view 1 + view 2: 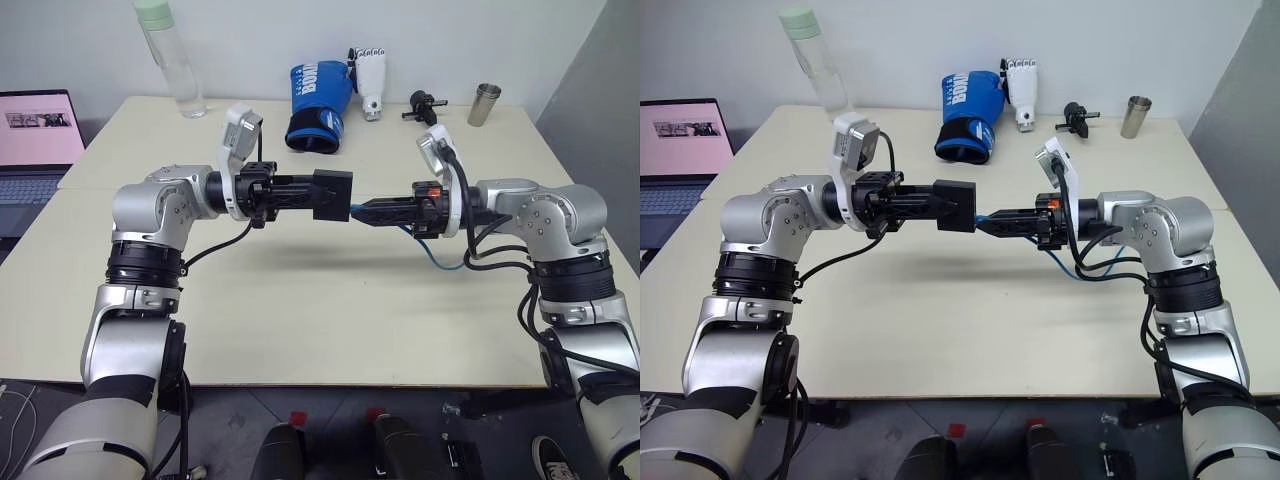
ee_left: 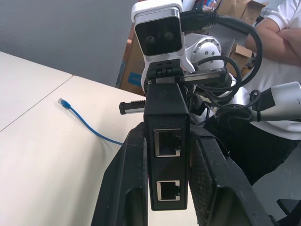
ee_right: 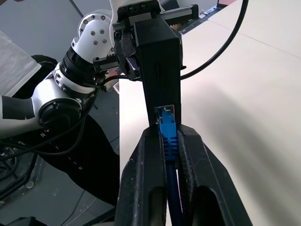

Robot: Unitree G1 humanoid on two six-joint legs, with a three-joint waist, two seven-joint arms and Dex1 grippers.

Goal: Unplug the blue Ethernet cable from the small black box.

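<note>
Box and cable are held in mid-air above the desk (image 1: 300,330): the small black box (image 1: 332,194) is clamped in the left hand (image 1: 300,195), while the right hand (image 1: 375,212) is closed on the blue Ethernet cable (image 3: 168,136) just behind its plug, seemingly still seated. Open room for pulling apart lies on both sides.

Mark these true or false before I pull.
1. The left end effector holds the small black box above the table. True.
2. The right end effector is open, clear of the blue cable. False: it is shut on the cable just behind the plug.
3. The plug is already out of the box. False: it sits in the port.
4. The cable's other end lies loose on the table. True.
5. A blue boxing glove lies at the table's far side. True.
</note>
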